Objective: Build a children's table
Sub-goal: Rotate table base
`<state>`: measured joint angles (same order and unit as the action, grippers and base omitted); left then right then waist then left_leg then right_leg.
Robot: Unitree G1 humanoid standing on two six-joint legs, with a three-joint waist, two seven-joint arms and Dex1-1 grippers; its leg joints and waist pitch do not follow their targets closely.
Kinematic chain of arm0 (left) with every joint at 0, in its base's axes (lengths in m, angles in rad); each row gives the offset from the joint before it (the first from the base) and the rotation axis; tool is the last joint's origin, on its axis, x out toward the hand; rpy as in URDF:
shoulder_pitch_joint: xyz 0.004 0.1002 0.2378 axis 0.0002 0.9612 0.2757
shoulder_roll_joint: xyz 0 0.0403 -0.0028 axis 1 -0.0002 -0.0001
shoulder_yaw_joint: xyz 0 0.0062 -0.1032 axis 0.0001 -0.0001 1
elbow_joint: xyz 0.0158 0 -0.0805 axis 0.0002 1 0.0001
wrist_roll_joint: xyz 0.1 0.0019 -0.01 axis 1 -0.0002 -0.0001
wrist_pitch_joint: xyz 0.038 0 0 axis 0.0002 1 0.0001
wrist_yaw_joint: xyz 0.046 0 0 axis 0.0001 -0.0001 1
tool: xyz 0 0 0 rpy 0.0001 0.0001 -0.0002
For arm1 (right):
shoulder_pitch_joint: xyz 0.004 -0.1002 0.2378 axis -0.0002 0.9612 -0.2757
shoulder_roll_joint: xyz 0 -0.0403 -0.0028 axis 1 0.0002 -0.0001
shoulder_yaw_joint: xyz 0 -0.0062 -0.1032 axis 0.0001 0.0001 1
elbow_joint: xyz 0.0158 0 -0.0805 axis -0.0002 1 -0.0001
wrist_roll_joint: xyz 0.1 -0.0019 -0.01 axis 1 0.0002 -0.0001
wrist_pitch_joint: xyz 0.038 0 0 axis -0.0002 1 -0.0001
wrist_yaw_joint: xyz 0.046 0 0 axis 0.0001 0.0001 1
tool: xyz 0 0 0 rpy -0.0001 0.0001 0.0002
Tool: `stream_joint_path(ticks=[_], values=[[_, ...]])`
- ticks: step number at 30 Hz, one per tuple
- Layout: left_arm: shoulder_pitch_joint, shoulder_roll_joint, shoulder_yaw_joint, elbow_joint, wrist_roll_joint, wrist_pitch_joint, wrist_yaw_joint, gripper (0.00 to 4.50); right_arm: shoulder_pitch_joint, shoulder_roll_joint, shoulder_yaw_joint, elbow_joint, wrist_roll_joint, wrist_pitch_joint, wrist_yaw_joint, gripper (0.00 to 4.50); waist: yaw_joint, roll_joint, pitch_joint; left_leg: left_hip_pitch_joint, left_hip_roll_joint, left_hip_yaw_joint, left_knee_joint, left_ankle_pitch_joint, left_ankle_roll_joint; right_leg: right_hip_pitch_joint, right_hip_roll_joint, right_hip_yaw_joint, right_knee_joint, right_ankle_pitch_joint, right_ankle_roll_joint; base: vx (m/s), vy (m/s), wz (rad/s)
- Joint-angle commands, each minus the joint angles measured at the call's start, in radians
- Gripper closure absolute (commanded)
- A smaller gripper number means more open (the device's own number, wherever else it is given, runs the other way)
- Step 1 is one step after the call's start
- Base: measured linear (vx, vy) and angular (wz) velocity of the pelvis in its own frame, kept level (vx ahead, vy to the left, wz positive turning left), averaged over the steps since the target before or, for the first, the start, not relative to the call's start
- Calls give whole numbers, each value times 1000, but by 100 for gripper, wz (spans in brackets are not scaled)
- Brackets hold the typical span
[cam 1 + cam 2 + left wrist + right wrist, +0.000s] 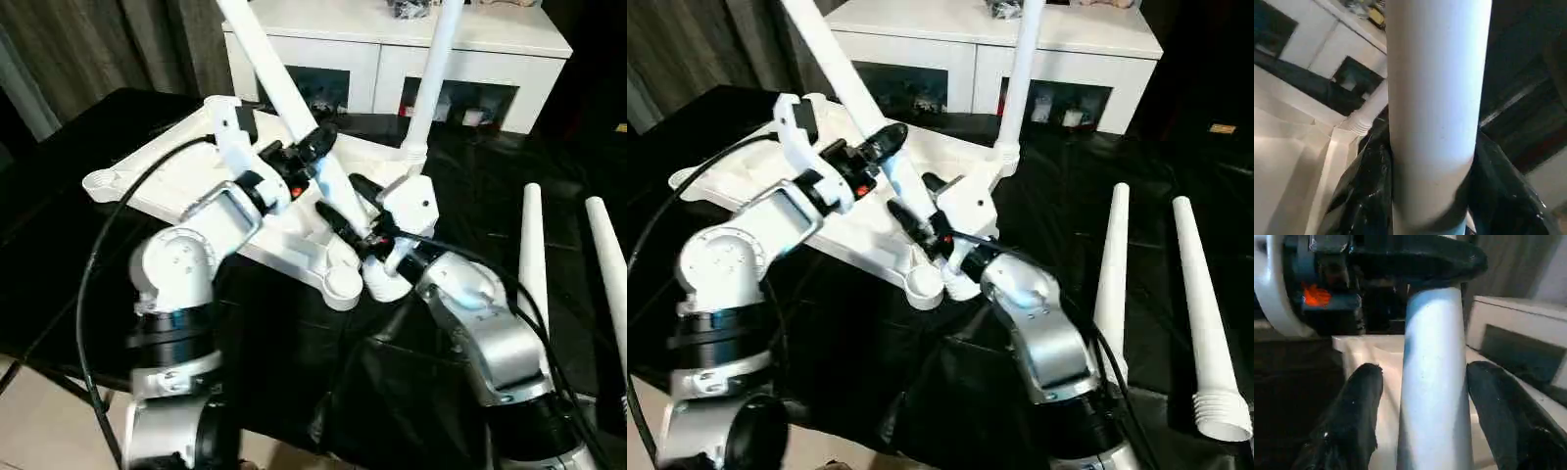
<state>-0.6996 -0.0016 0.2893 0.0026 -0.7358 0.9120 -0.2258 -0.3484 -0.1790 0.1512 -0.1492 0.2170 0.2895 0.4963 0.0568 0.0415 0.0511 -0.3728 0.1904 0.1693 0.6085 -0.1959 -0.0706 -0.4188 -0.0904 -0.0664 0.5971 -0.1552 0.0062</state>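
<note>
the tabletop (196, 186) lies upside down on the black-covered table (59, 284), ribbed side up, tilted so that its near corner socket (343, 284) points toward five o'clock. at the far corner, toward one o'clock, a standing leg (431, 78) already sits upright in its socket.

the left gripper (318, 147) reaches in from nine o'clock and is clamped on the slanting leg (269, 59), which leans from the tabletop's near edge up toward eleven o'clock. in the left wrist view this leg (1435, 112) fills the space between the fingers, pressed tight against them, with the standing leg (1369, 110) and the cabinet (1317, 39) behind it.

the right gripper (358, 211) comes in from five o'clock, lower on the same leg, just above the near edge of the tabletop. in the right wrist view its two black fingers (1354, 416) stand apart on either side of the leg (1435, 382), with a gap showing on each side, so they flank it without pressing it. the left gripper (1415, 257) is seen above them on the leg.

at three o'clock two spare legs (1200, 304) lie side by side on the black cloth, well apart from the tabletop, thick ends toward the robot.
</note>
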Motion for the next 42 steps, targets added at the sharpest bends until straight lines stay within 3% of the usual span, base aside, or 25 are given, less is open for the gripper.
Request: stream_joint_path(ticks=[1,4,10,15,21,40,42], values=[[9,42,-38,-44,-33,30,-81,274,2,-33,-69,-56,137,111,72,121,2,-13,-75,4,17,-1,-61,-90,98,68,-29,34,-49,-121,-225,0,0,0],[15,105,-75,-69,-58,61,-185,275,-4,-99,-128,-84,263,246,151,94,5,-13,-74,4,17,-1,-62,-87,97,70,-30,34,-48,-126,-233,0,0,0],[2,169,-92,-92,-116,93,-311,275,-12,-173,-166,-92,366,399,211,44,6,-17,-70,6,13,3,-62,-121,61,68,-32,35,-58,-221,-212,0,0,0],[-13,200,-94,-82,-128,63,-377,275,11,-220,-151,-122,423,495,238,42,6,-17,-68,6,14,1,-66,-141,37,65,-32,34,-65,-290,-180,0,0,0],[-35,211,-84,-60,-123,8,-425,275,20,-213,-140,-117,417,523,211,42,8,-12,-72,6,15,0,-65,-122,26,65,-33,35,-59,-236,-191,0,0,0],[-34,240,-100,-40,-120,-39,-470,275,2,-188,-149,-113,421,526,159,214,7,-13,-71,6,15,0,-67,-132,15,66,-33,35,-58,-236,-191,0,0,0],[-38,238,-108,-22,-87,-52,-433,275,1,-179,-145,-109,405,512,145,223,7,-13,-71,5,15,0,-67,-133,14,66,-33,35,-58,-240,-189,0,0,0]])
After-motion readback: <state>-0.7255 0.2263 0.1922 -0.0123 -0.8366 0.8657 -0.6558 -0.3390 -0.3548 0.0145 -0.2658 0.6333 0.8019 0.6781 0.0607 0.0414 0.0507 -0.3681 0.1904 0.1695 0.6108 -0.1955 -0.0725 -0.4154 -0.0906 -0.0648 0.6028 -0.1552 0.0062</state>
